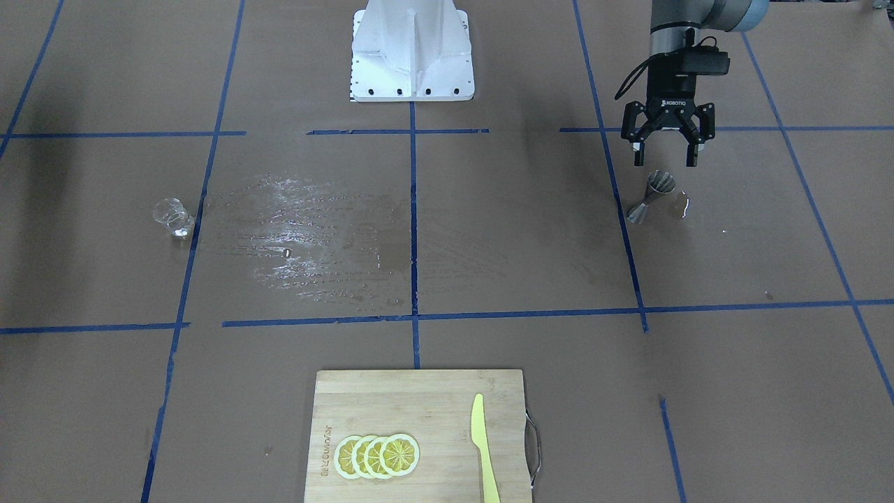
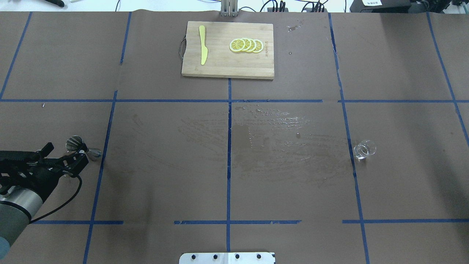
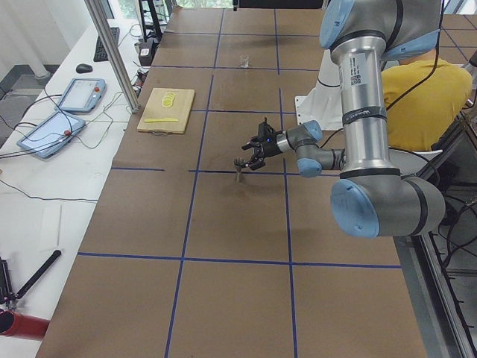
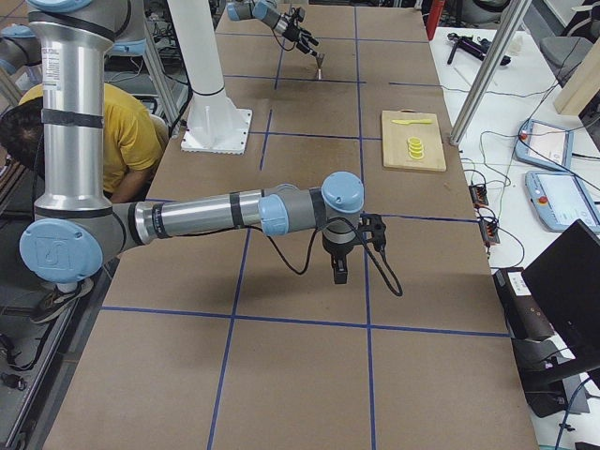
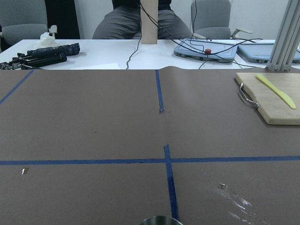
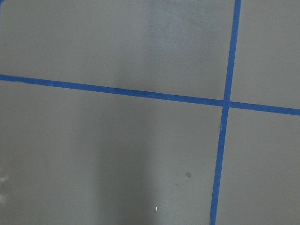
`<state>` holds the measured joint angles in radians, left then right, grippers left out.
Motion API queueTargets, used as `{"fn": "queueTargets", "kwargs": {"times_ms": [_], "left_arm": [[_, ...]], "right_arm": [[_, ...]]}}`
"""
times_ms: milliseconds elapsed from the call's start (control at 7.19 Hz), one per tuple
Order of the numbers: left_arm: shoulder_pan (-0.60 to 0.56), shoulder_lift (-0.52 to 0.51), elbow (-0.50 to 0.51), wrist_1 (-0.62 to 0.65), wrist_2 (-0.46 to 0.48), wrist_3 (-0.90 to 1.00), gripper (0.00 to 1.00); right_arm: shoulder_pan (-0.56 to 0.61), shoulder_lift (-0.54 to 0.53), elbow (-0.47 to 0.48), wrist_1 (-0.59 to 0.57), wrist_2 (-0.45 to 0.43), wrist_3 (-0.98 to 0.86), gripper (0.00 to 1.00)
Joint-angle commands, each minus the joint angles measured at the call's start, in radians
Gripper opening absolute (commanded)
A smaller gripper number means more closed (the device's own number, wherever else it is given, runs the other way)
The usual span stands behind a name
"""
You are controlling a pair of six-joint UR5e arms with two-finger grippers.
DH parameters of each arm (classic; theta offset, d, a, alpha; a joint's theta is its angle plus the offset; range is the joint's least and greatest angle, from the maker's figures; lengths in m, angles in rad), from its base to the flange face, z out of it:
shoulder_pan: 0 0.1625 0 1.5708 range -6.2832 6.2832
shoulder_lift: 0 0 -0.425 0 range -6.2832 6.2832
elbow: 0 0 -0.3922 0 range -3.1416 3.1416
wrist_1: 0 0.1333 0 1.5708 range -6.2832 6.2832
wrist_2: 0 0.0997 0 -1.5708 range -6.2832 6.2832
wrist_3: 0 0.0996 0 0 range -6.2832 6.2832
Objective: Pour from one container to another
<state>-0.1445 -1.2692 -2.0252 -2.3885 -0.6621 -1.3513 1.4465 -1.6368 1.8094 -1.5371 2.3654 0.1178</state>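
**Item 1. Left gripper** (image 1: 665, 161): Held over the table on the robot's left side and tilted well forward. Its two fingers (image 1: 638, 155) are seen spread wide apart, and nothing is held between them.

**Item 2. Jigger** (image 1: 651, 197): Silvery steel and hourglass-shaped, found standing on the table just below and slightly ahead of the left gripper's fingertips. It is not touched by them. Only the edge of its rim (image 5: 161, 220) is caught at the bottom of the left wrist view. A small puddle (image 1: 683, 205) is noted just beside it.

**Item 3. Glass cup** (image 1: 172, 216): Clear and colourless, set on the table well apart from the left gripper, across on the robot's right side.

**Item 4. Right gripper** (image 4: 337, 274): Shown clearly only in the right side view, hung well above the table. Its fingers are wide apart.

**Item 5. Wet patch** (image 1: 314, 237): Spread over the brown paper between the left gripper and the glass cup, nearer the cup.

**Item 6. Cutting board** (image 1: 419, 398): Wooden, placed far ahead of the left gripper at the operators' edge. Overlapping lemon slices (image 1: 377, 455) and a yellow knife (image 1: 484, 447) are laid on it.
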Motion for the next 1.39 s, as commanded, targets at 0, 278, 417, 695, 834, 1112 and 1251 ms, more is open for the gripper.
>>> {"fn": "queueTargets", "kwargs": {"times_ms": [0,278,417,695,834,1112,1251], "left_arm": [[0.020,-0.034,0.070,-0.001,0.041,-0.023,0.99],[0.020,-0.090,0.140,-0.001,0.071,-0.066,0.99],[0.020,-0.091,0.154,-0.001,0.073,-0.066,0.99],[0.019,-0.137,0.226,-0.001,0.073,-0.068,0.99],[0.019,-0.151,0.233,-0.005,0.073,-0.069,0.99],[0.020,-0.156,0.273,-0.044,0.126,-0.116,0.91],[0.020,-0.154,0.311,-0.072,0.134,-0.117,0.90]], "right_arm": [[0.000,0.000,-0.001,0.000,0.000,0.000,1.00],[0.000,0.000,0.001,0.000,0.000,-0.001,1.00],[0.000,0.000,0.002,0.000,0.000,-0.001,1.00],[0.000,0.000,0.002,0.000,0.000,-0.001,1.00],[0.000,0.000,0.001,0.000,0.000,-0.001,1.00],[0.000,0.002,0.002,0.000,0.002,-0.001,1.00],[0.000,0.002,0.004,0.000,0.000,-0.001,1.00]]}}
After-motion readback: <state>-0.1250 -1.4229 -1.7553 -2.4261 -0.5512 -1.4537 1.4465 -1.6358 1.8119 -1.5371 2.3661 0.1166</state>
